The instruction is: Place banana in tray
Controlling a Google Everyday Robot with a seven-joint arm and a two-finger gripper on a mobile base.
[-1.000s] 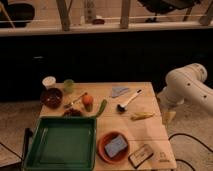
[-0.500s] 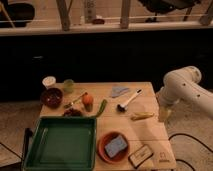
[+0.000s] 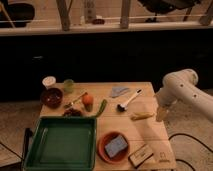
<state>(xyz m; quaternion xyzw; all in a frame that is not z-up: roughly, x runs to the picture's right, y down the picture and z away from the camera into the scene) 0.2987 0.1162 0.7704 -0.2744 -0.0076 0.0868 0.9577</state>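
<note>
The small yellow banana point(image 3: 142, 116) lies on the wooden table point(image 3: 150, 134) toward its right edge. The large dark-green tray point(image 3: 61, 143) sits at the table's front left with nothing in it. My white arm reaches in from the right, and its gripper point(image 3: 160, 114) hangs pointing down just right of the banana, well above the table edge. It holds nothing that I can see.
A brush point(image 3: 128, 100) and a grey cloth point(image 3: 119, 91) lie behind the banana. An orange bowl with a blue sponge point(image 3: 115, 145) and a small box point(image 3: 141, 155) sit at the front. A green vegetable point(image 3: 101, 108), an orange item point(image 3: 88, 100), a dark bowl point(image 3: 52, 97) and cups stand at the left.
The arm has moved slightly left and downward, the gripper staying just right of the banana. Nothing on the table has moved.
</note>
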